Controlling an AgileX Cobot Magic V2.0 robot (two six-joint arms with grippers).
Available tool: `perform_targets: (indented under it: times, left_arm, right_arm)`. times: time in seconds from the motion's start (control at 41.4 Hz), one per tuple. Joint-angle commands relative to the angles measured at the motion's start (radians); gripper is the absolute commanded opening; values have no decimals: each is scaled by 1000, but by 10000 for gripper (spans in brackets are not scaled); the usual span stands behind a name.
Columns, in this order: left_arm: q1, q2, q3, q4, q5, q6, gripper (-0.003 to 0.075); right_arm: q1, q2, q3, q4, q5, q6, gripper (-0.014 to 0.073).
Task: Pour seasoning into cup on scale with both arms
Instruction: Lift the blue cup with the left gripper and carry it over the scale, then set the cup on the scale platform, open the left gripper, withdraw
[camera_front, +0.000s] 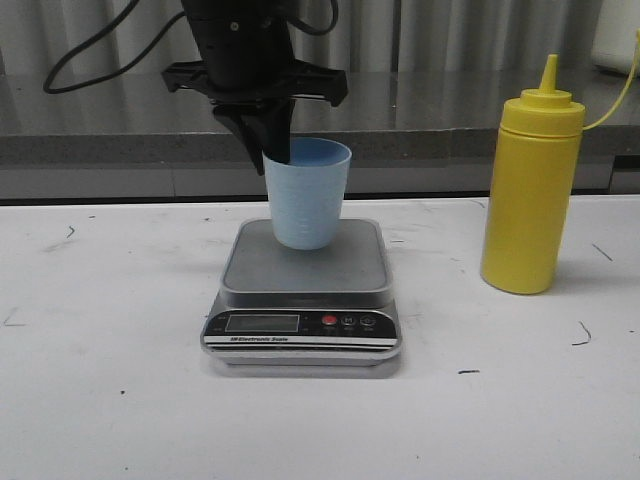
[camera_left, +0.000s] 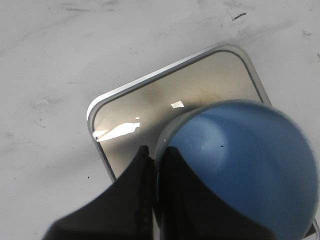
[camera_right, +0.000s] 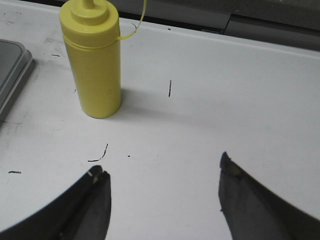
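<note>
The left pincer (camera_front: 277, 150) is clamped on the cup's (camera_front: 308, 195) near-left rim, 1 finger inside and 1 outside, with the cup held upright just above the scale (camera_front: 303, 295). So the cup looks almost placed (release still to come), and it seems empty. Right of the scale, well apart, the bottle (camera_front: 531, 190) stands capped and untouched on the desk (camera_front: 120, 400): tall, yellow, pointed nozzle. The right pincer (camera_right: 162, 192) is spread wide, holding nothing, short of the bottle. Pouring remains entirely.
</note>
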Motion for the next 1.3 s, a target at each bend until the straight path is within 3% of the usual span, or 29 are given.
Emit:
perform_targets:
  times: [0.0,0.314,0.652,0.942,1.28]
  left_arm:
    - [-5,-41,-33,5,-51,-14,-20]
    - [-5,-36,-33,4,-29,-6,-1]
    - [-5,-48,-117,-23,33,-6,391]
    - [-5,-194,-89,-21,47,30,386]
    - [-5,-586,322,-19,-177,49,386]
  right_arm:
    - [-6,6,-33,-14,-62,-8,490]
    - [-6,6,-33,-14,-62,-8,490]
    - [-6,6,-33,-14,-62,-8,490]
    - [-6,6,-33,-14,-62,-8,490]
    - [-6,6,-33,-14,-62,-8,490]
